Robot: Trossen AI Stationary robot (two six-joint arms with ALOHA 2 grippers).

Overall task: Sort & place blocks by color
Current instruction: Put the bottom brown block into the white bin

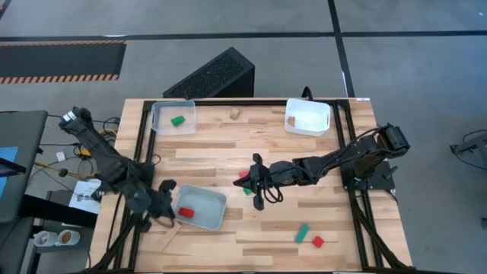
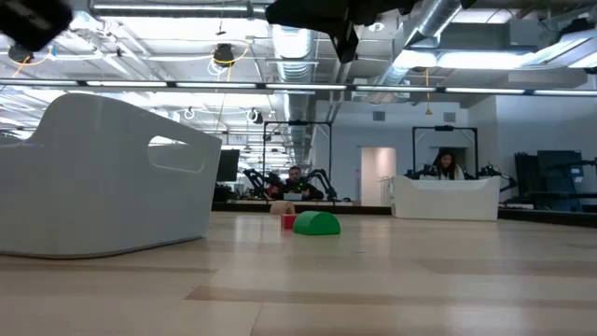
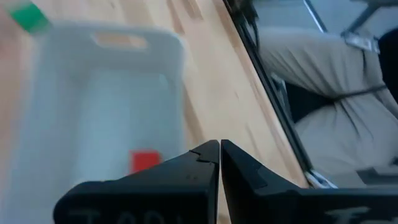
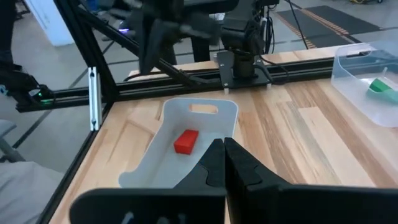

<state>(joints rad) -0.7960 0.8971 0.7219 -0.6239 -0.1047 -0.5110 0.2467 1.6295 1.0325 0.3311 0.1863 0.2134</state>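
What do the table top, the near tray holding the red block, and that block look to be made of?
Table top: wood, looks like butcher-block, with visible strips and grain and a pale matt finish. Near tray: probably plastic, whitish and slightly translucent, with moulded rounded walls and a handle slot. Red block: solid with sharp edges, even matt red; likely painted wood, though the paint hides any grain.

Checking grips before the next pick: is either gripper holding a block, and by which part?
Neither. The left gripper and right gripper are both shut with nothing between their fingers.
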